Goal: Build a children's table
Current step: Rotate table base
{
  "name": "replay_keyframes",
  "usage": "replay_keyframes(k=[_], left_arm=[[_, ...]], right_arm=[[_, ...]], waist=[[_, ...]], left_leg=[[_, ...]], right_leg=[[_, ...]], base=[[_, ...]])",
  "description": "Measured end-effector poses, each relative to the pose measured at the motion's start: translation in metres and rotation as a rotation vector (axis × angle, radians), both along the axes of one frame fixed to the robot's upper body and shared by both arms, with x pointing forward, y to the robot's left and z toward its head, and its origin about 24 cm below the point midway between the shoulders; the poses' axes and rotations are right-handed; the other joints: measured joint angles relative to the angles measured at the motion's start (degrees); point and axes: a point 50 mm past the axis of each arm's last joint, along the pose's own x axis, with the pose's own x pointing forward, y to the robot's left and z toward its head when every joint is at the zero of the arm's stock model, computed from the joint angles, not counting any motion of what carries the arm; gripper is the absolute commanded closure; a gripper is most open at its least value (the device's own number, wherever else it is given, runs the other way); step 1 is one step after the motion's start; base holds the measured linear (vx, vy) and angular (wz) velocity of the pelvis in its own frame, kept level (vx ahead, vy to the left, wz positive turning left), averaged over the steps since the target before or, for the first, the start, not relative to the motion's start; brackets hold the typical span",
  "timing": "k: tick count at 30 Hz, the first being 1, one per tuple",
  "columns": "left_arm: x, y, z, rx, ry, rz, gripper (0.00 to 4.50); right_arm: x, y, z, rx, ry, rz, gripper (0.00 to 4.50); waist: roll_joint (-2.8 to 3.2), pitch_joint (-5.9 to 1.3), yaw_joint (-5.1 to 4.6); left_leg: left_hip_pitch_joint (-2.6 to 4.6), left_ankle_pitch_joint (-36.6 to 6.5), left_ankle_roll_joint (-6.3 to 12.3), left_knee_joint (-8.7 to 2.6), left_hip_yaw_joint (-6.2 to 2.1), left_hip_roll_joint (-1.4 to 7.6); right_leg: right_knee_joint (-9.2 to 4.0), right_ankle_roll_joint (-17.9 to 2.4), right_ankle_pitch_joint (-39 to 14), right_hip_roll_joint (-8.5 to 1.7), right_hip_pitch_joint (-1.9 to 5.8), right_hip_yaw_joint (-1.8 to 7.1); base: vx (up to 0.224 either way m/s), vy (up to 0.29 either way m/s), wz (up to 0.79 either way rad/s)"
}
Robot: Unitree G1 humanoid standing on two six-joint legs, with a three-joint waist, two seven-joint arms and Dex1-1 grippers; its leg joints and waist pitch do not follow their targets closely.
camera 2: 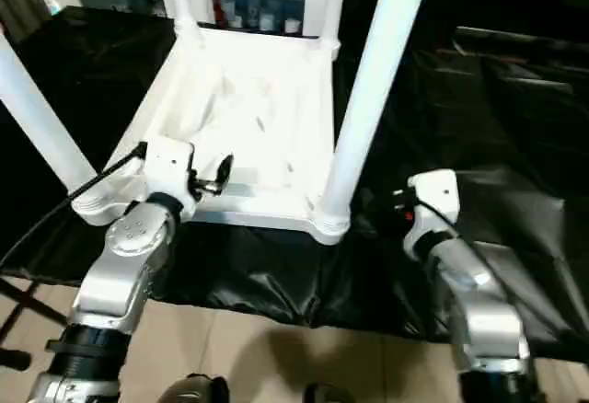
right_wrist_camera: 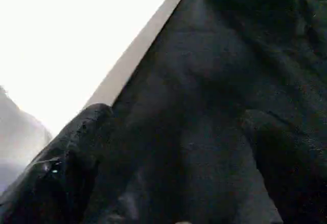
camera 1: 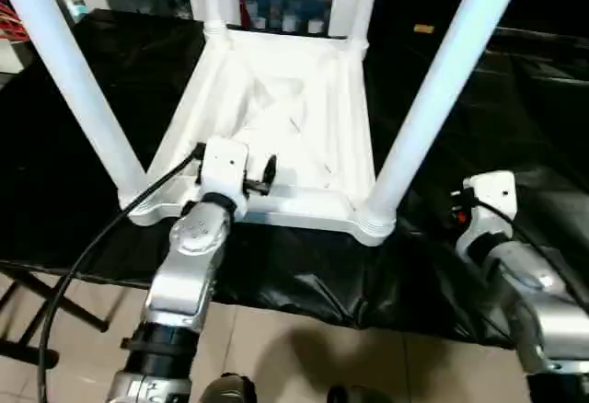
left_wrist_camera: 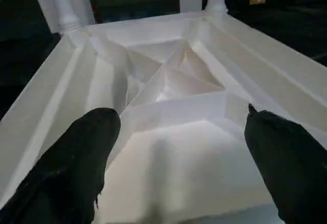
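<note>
Table [camera 1: 276, 136] upside down just ahead of wide-open left end effector [left_wrist_camera: 179, 147], right end effector [right_wrist_camera: 173, 157] wide open over black counter [camera 1: 515, 127] beside it.

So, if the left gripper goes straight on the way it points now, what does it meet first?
Most likely the ribbed underside of the children's table. The open left gripper hangs over its near edge, aimed at the ribs; the depth is unclear.

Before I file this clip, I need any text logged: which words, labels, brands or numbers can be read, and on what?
None can be read.
Small yellow tag on the black cloth: too small to read.
Bottles behind the white cabinet's glass doors: labels blurred.
White plastic table top, upside down: no markings visible.
</note>
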Motion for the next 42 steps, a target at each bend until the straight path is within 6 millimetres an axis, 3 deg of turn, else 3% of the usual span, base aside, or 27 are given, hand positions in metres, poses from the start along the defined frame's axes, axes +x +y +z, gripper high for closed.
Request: replay_keyframes(k=[3, 5, 7, 8, 9, 10, 11, 12, 13, 15, 17, 18, 20, 21, 23, 25, 26, 28, 29, 30, 31, 33, 35, 37, 40, 41, 42], left_arm=[[0.003, -0.002, -0.007, -0.005, 0.03, 0.001, 0.02], [0.004, -0.002, -0.008, -0.01, 0.029, 0.002, 0.02], [0.003, -0.004, -0.01, -0.033, 0.034, 0.0, 0.02], [0.002, -0.006, -0.01, -0.054, 0.041, 0.001, 0.02], [0.001, -0.009, -0.012, -0.066, 0.048, -0.001, 0.02], [-0.001, -0.012, -0.014, -0.088, 0.06, -0.008, 0.02], [-0.001, -0.014, -0.015, -0.098, 0.063, -0.015, 0.02], [-0.002, -0.013, -0.014, -0.11, 0.058, -0.014, 0.02], [-0.002, -0.011, -0.011, -0.11, 0.048, -0.009, 0.02], [-0.005, -0.002, -0.014, -0.11, 0.05, 0.025, 0.02], [-0.007, 0.005, -0.016, -0.106, 0.047, 0.049, 0.02], [-0.007, 0.008, -0.016, -0.1, 0.046, 0.062, 0.02], [-0.01, 0.01, -0.016, -0.097, 0.04, 0.073, 0.02], [-0.01, 0.009, -0.015, -0.099, 0.033, 0.07, 0.02], [-0.011, 0.004, -0.011, -0.1, 0.017, 0.047, 0.02], [-0.012, 0.006, -0.009, -0.095, 0.006, 0.045, 0.02], [-0.012, 0.01, -0.01, -0.086, 0.006, 0.054, 0.02], [-0.011, 0.017, -0.01, -0.074, 0.006, 0.07, 0.02], [-0.012, 0.019, -0.01, -0.073, 0.006, 0.077, 0.02], [-0.013, 0.023, -0.012, -0.069, 0.015, 0.087, 0.02], [-0.014, 0.023, -0.015, -0.071, 0.026, 0.087, 0.02], [-0.014, 0.018, -0.015, -0.081, 0.026, 0.071, 0.02], [-0.014, 0.009, -0.012, -0.079, 0.021, 0.023, 0.02], [-0.014, 0.012, -0.013, -0.066, 0.022, 0.023, 0.02], [-0.013, 0.025, -0.012, -0.06, 0.025, 0.05, 0.02], [-0.013, 0.023, -0.012, -0.067, 0.026, 0.041, 0.02], [-0.013, 0.02, -0.012, -0.072, 0.025, 0.03, 0.02]], right_arm=[[-0.005, 0.011, -0.006, 0.015, 0.009, 0.011, 0.0], [-0.006, 0.012, -0.007, 0.016, 0.011, 0.007, 0.0], [-0.006, 0.009, -0.006, 0.008, 0.01, 0.0, 0.0], [-0.006, 0.005, -0.005, -0.002, 0.012, -0.007, 0.0], [-0.007, 0.002, -0.006, -0.01, 0.015, -0.014, 0.0], [-0.008, -0.001, -0.006, -0.015, 0.018, -0.021, 0.0], [-0.009, -0.003, -0.006, -0.02, 0.017, -0.028, 0.0], [-0.009, -0.006, -0.004, -0.026, 0.01, -0.03, 0.0], [-0.009, -0.006, -0.003, -0.024, 0.009, -0.029, 0.0], [-0.009, -0.002, -0.004, -0.021, 0.015, -0.001, 0.0], [-0.007, 0.002, -0.003, -0.021, 0.009, 0.022, 0.0], [-0.006, 0.003, -0.002, -0.023, 0.007, 0.027, 0.0], [-0.006, 0.003, -0.002, -0.029, 0.009, 0.039, 0.0], [-0.006, 0.002, -0.001, -0.034, 0.009, 0.044, 0.0], [-0.003, 0.004, 0.001, -0.039, 0.003, 0.06, 0.0], [-0.001, 0.01, 0.002, -0.04, -0.005, 0.087, 0.0], [0.0, 0.014, 0.002, -0.028, -0.007, 0.094, 0.0], [0.0, 0.018, 0.001, -0.01, -0.005, 0.098, 0.0], [0.0, 0.017, 0.0, -0.012, -0.003, 0.097, 0.0], [0.001, 0.018, 0.002, -0.013, -0.01, 0.1, 0.0], [0.0, 0.017, 0.001, -0.015, -0.004, 0.099, 0.0], [-0.003, 0.012, -0.004, -0.026, 0.015, 0.086, 0.0], [-0.003, 0.009, -0.004, -0.028, 0.016, 0.062, 0.0], [-0.001, 0.015, -0.004, -0.01, 0.011, 0.07, 0.0], [-0.001, 0.021, -0.003, -0.003, 0.005, 0.084, 0.0], [-0.003, 0.02, -0.005, -0.006, 0.011, 0.08, 0.0], [-0.005, 0.017, -0.005, -0.014, 0.013, 0.075, 0.0]], waist=[[2.05, -0.57, -0.63], [2.11, -0.75, -0.9], [1.18, -1.08, -1.09], [0.3, -0.98, -0.75], [0.46, -1.14, -0.46], [-0.24, -1.14, -0.54], [-0.05, -1.25, -0.54], [0.55, -1.48, -0.51], [1.03, -1.55, -0.36], [1.41, -1.73, -0.19], [1.15, -1.7, -0.78], [0.48, -1.61, -0.75], [-0.35, -1.1, 0.46], [-0.38, -1.0, 1.06], [-0.26, -0.77, 1.17], [0.89, -0.07, 0.56], [1.4, 0.16, 0.15], [0.55, 0.2, 0.99], [-0.44, 0.0, 1.39], [-0.79, -0.07, 2.14], [-0.92, 0.0, 2.58], [0.12, -0.3, 3.65], [2.07, -1.38, 3.19], [1.37, -1.73, 1.89], [0.7, -2.18, 0.28], [-0.11, -2.57, -0.67], [-1.24, -2.59, -1.1]], left_leg=[[0.03, 0.13, -0.17, 0.04, -0.5, 0.97], [0.04, 0.5, -0.68, 0.04, -1.02, 1.33], [-0.14, 0.96, -0.45, 0.15, -0.96, 1.63], [-1.38, -1.05, 4.84, 3.84, -0.73, 1.48], [-1.82, -2.19, 7.04, 6.87, -0.79, 0.86], [-1.89, -2.4, 7.16, 8.96, -0.82, -0.57], [-1.35, -2.39, 6.83, 8.48, -1.19, -1.9], [-0.56, -2.43, 6.87, 5.19, -1.7, -3.17], [-0.25, -3.26, 5.69, 3.29, -2.34, -3.35], [-0.06, -1.87, 3.2, 2.01, -3.11, -1.67], [0.18, -1.26, 1.15, 1.75, -2.95, -1.12], [0.24, -1.21, 0.67, 1.98, -1.88, -1.08], [0.48, -1.27, 0.53, 1.01, -1.48, -1.39], [0.78, -1.26, 0.54, 0.89, -1.94, -1.37], [0.78, -1.26, 0.51, 1.43, -2.94, -1.03], [0.85, -1.61, -0.18, 1.9, -4.22, 0.35], [1.09, -1.74, -1.13, 1.73, -4.56, 1.14], [1.89, -1.71, -1.17, 1.53, -2.01, 1.42], [2.21, -1.71, -1.17, 1.41, -0.47, 1.2], [2.53, -2.03, -1.52, 1.36, 0.09, 0.74], [2.62, -3.68, -1.91, 1.68, 0.11, 0.46], [2.3, -4.83, -0.6, 3.76, -2.03, 0.61], [3.2, -1.87, -2.37, 1.13, -1.99, 2.15], [3.65, -1.91, -1.64, 0.32, -2.21, 1.44], [4.22, -3.12, -1.06, 0.46, -3.24, 0.41], [4.31, -3.59, -0.57, 0.49, -3.45, -0.55], [3.92, -4.51, 0.1, 1.47, -3.3, -1.69]], right_leg=[[0.67, -2.31, -0.46, 0.17, 0.11, -1.58], [2.78, -4.22, -1.91, 0.16, -0.54, -1.62], [4.18, -4.69, -2.86, 0.33, -1.05, -1.67], [3.96, -3.3, -2.62, 0.85, -1.12, -1.75], [3.93, -3.32, -2.53, 1.04, -0.78, -1.75], [3.72, -3.48, -2.41, 1.24, -0.51, -2.05], [3.05, -3.16, -2.18, 1.76, -0.25, -2.26], [1.71, -3.12, -1.28, 2.7, -0.2, -3.37], [0.89, -3.07, -0.72, 3.23, -0.17, -4.34], [-1.53, -1.29, 0.54, 3.61, 0.4, -6.62], [1.17, 0.02, -0.34, 2.87, 0.11, -4.2], [2.48, -1.56, -1.22, 1.14, -0.21, -2.48], [2.23, -1.62, -1.0, 0.14, -0.13, -2.93], [2.17, -1.66, -1.03, -0.41, 0.14, -3.89], [1.7, -1.75, -1.08, -2.27, 1.11, -7.76], [-0.45, -1.71, -1.11, -3.14, 4.28, -12.79], [0.15, -0.92, -3.18, -2.22, 5.11, -12.35], [5.73, -2.12, -6.6, -1.3, 5.18, -6.6], [6.29, -2.35, -7.28, -1.48, 5.97, -4.35], [5.74, 0.38, -8.81, -1.68, 6.26, -3.15], [5.21, 0.43, -8.82, -1.93, 6.39, -3.06], [3.56, 0.58, -8.73, -1.76, 7.66, -3.11], [1.88, 0.99, -7.96, -0.83, 8.3, -3.69], [1.72, -0.98, -8.1, -0.72, 7.82, -2.92], [7.86, 0.49, -7.96, -1.12, 2.25, -1.07], [7.02, 1.87, -6.95, -1.85, -0.27, 0.44], [4.74, 2.19, -3.82, -2.69, -0.57, 1.88]], base=[[0.0, -0.021, 0.0], [-0.006, -0.064, 0.02], [-0.029, -0.247, 0.08], [-0.028, -0.214, 0.04], [-0.034, -0.205, -0.05], [-0.02, -0.102, -0.07], [-0.053, -0.186, -0.06], [-0.066, -0.128, -0.03], [-0.066, -0.128, -0.03], [-0.065, -0.088, -0.09], [-0.048, -0.082, 0.02], [-0.045, -0.08, 0.24], [-0.051, -0.08, 0.18], [-0.074, -0.057, 0.15], [-0.073, -0.033, 0.23], [-0.03, 0.052, 0.47], [0.02, 0.053, 0.4], [0.032, 0.008, 0.29], [0.048, -0.048, 0.21], [0.043, -0.062, 0.03], [0.129, -0.051, 0.01], [0.115, 0.011, -0.02], [0.103, 0.049, 0.12], [0.149, 0.041, 0.1], [0.146, -0.035, -0.11], [0.114, -0.087, -0.23], [0.056, -0.082, 0.07]])
